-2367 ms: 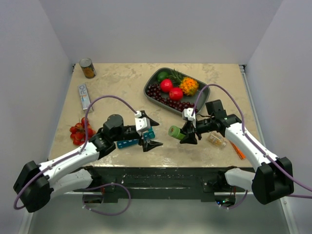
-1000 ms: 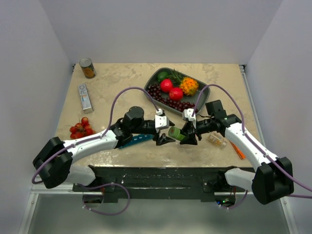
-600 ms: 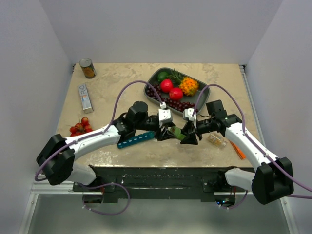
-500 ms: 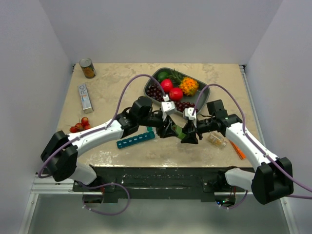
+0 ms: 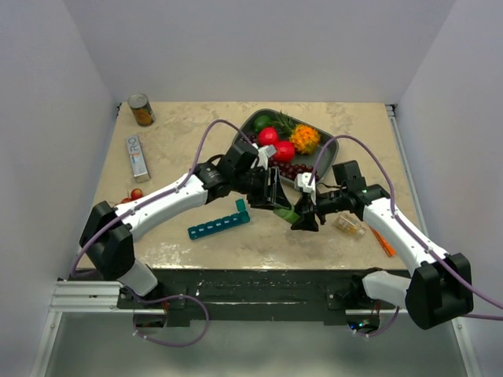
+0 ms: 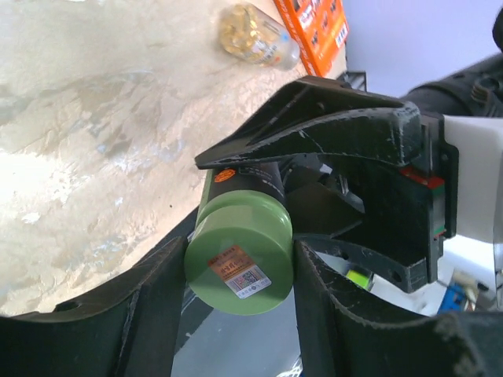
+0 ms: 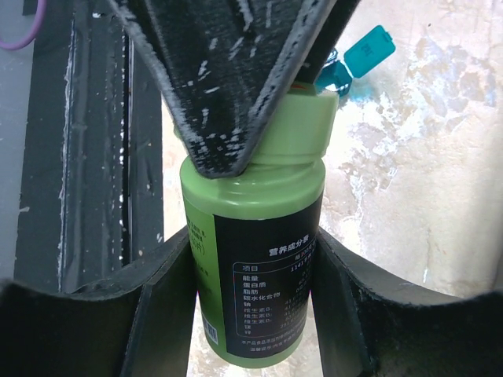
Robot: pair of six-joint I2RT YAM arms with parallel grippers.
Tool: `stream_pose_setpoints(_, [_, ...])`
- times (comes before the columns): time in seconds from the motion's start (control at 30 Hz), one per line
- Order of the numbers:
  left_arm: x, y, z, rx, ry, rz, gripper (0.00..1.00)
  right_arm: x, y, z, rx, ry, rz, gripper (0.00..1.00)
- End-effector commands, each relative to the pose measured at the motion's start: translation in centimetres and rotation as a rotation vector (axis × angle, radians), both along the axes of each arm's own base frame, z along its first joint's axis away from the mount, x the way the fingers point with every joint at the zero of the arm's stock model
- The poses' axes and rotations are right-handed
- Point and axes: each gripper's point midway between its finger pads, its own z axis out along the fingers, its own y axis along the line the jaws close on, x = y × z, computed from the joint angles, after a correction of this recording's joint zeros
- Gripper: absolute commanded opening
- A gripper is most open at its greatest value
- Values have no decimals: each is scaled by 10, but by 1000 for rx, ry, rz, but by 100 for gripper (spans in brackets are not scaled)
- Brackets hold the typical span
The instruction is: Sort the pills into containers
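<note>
While the right pincer (image 5: 303,217) pinched the green bottle (image 7: 255,290) by its body, the left pincer (image 5: 275,195) clamped its cap (image 6: 240,253) end-on along its long axis; the containers (image 5: 220,225) lay toward the counter's (image 5: 173,149) front edge, nearer the left arm (image 5: 165,206).

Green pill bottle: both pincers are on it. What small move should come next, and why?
Probably the left pincer should twist the cap off while the right pincer steadies the green pill bottle. The cap is on, the left fingers flank it, the right pincer clamps the body, and the teal pill organizer lies nearby.
</note>
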Motion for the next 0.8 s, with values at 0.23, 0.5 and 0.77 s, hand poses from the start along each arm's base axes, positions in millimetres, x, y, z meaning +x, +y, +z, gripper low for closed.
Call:
stream_pose_setpoints(0.23, [20, 52, 25, -75, -89, 184, 0, 7, 4, 19, 54, -81, 5, 0])
stream_pose_setpoints(0.5, [63, 157, -9, 229, -398, 325, 0, 16, 6, 38, 71, -74, -26, 0])
stream_pose_setpoints(0.77, [98, 262, -80, 549, -398, 528, 0, 55, -1, 135, -9, -197, -113, 0])
